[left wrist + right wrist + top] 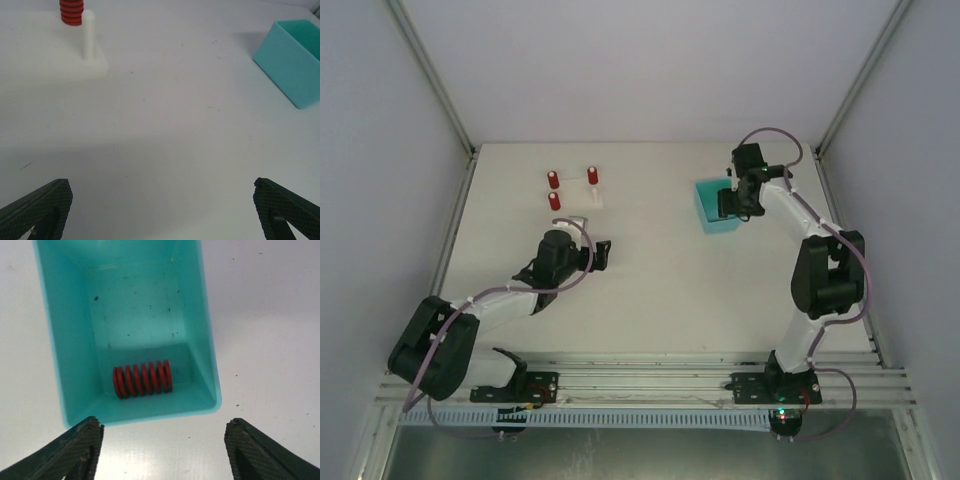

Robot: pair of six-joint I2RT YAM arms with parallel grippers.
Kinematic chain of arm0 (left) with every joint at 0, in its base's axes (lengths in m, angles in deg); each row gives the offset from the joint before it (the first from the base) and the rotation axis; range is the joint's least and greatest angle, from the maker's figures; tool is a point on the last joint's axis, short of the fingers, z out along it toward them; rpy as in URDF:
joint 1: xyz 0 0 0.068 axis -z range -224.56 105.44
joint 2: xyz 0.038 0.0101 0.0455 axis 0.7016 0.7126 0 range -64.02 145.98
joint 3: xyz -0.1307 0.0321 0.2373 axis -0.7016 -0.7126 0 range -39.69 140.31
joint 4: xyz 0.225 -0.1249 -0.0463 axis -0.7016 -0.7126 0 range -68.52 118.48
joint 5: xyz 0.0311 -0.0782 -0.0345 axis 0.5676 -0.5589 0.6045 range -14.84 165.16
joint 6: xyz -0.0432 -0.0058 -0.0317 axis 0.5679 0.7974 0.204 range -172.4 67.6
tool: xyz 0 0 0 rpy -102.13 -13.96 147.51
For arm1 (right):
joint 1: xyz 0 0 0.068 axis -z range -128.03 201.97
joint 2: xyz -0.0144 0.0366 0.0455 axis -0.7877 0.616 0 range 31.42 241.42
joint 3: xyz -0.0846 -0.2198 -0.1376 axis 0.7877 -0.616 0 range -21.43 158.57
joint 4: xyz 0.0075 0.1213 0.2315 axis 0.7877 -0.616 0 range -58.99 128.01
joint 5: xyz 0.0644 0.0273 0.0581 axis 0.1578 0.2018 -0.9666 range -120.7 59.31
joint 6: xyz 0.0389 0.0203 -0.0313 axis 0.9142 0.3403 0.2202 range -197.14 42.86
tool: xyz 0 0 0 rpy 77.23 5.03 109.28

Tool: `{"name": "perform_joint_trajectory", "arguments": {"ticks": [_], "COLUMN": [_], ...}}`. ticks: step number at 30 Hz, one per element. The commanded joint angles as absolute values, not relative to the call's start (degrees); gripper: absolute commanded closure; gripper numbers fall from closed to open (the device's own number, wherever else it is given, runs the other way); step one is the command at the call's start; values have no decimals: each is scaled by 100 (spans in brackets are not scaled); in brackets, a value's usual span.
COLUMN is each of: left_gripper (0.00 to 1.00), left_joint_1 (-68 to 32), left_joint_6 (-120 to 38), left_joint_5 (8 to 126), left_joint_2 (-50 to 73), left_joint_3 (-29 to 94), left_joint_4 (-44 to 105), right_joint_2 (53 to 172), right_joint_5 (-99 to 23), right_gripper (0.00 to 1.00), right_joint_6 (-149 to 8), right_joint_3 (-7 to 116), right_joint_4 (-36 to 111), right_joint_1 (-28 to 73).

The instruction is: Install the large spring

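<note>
The large spring (142,379), a red coil, lies on its side at the near end of a teal bin (70,350). My right gripper (165,452) hangs open just short of the bin's near wall, with nothing between its fingers; from above it (730,205) is over the bin (705,222). My left gripper (162,210) is wide open over bare table, empty, at mid-left (603,253). Ahead of it stands a white base (75,67) with a bare white peg (89,35) and a red spring (71,11) on another peg behind it.
Three red springs stand on pegs at the back left (552,179), (592,175), (554,200). The teal bin (295,60) shows at the right in the left wrist view. Grey enclosure walls and metal frame rails border the table.
</note>
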State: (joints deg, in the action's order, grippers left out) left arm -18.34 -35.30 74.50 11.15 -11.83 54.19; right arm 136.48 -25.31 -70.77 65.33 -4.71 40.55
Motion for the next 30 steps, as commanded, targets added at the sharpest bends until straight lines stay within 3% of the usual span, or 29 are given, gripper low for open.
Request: {"name": "perform_joint_trajectory", "arguments": {"ticks": [1,4,10,14,26,30], "left_gripper": [1,1,1,1,1,1], "left_joint_1": [-1819,-1805,-1776,-1760,-1552,-1490], "left_joint_6": [-3706,-3699,-3764,-3789,-3931,-3048], "left_joint_5": [7450,7354,7247,7227,7238,7378], "left_joint_2": [1201,1184,1039,1025,1227,1445], "left_joint_3": [-1152,-1222,-1269,-1299,-1301,-1129], "left_joint_4": [5696,5842,5901,5935,6167,5937], "right_joint_2": [13084,12443,11944,11699,11401,11186], "right_joint_5": [-2724,-2718,-1111,-1234,-1361,-1484], "right_gripper": [27,21,16,16,27,32], "right_joint_6": [-6114,-5289,-3629,-3453,-3341,-3026], "right_joint_3": [6388,5866,5374,4989,4155,3687], "right_joint_4": [-394,-141,-802,-750,986,1592], "right_joint_1": [4038,4019,3946,3946,3948,3941]}}
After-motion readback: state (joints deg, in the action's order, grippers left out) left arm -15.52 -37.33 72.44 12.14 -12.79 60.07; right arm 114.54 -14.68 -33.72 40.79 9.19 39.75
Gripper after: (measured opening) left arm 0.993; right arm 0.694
